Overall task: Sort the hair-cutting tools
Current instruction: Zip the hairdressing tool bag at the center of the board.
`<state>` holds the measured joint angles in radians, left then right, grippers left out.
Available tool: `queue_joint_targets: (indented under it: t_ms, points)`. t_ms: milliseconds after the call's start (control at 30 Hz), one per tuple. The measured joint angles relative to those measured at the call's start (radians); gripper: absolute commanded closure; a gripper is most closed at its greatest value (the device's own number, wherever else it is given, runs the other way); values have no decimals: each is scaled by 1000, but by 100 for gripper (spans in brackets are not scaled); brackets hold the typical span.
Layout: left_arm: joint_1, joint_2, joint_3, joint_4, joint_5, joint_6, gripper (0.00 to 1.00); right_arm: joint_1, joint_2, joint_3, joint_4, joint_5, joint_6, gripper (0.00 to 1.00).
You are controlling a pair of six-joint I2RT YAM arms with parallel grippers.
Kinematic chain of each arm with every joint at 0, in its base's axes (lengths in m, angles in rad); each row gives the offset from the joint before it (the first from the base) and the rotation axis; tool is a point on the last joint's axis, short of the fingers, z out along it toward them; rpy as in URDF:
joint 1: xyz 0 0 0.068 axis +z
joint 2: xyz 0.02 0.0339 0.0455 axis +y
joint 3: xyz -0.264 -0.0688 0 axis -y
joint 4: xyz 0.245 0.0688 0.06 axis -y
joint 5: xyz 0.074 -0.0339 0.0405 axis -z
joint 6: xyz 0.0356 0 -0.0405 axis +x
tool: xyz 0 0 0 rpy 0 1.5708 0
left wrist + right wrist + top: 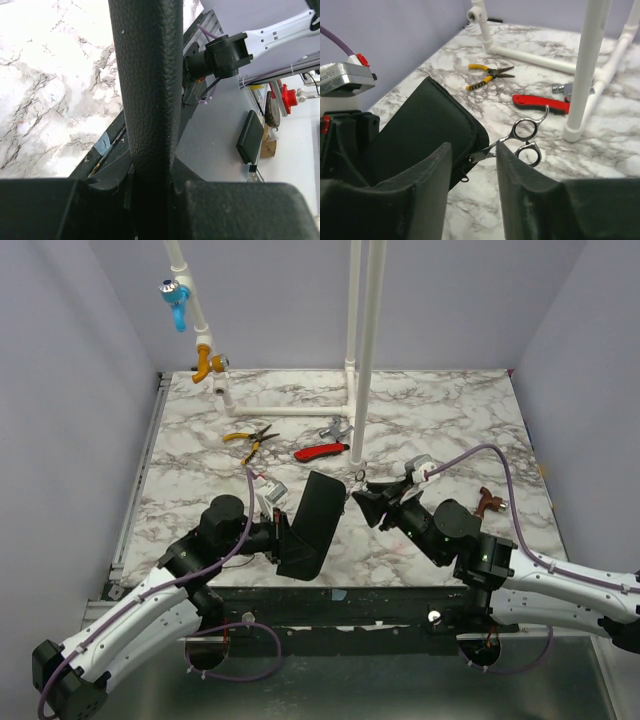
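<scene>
L gripper point(283, 532), lower centre-left of top view, is clamping a black textured zip pouch point(312, 522). R gripper point(474, 150) fingers are standing apart, gripping nothing. Small silver metal scissors point(525, 139) are sitting mid-frame, blades at the pouch's zip edge, handles sticking out.

Bright, even light from overhead; short soft shadows under the arms on the marble table point(450, 410). Left wrist view: marble washed out, black pouch point(145, 75) close but sharp-grained, bottom edge murky. Right wrist view: right gripper point(473, 160) dark, slightly soft; scissors point(525, 137) crisp with glints.
</scene>
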<state>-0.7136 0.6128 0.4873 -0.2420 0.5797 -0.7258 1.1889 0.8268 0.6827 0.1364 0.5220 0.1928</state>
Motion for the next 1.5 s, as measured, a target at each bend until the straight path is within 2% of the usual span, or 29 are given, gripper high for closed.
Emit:
queue_joint_targets:
  t_ms: [100,267,600,933,1033,1300,1500]
  points:
    - [0,-36,-33,24,-2,3,100,-1,-26,-27,-12,0,72,39]
    - [0,-90,-71,68,-3,-1,100,-5,-50,-32,-18,-13,182,35]
    - [0,-216,-180,246,-7,-64,100,-26,-121,-77,-7,-84,356,32]
    - [0,-332,-276,461,-8,-138,100,-35,-138,-125,42,-190,419,31]
    - [0,-331,-305,531,-10,-165,100,-37,-132,-129,65,-219,421,33]
    - [0,-277,-369,647,-10,-232,100,-37,-111,-161,89,-248,398,53]
    - [0,-261,-341,645,-2,-240,100,-38,0,-82,41,-283,293,53]
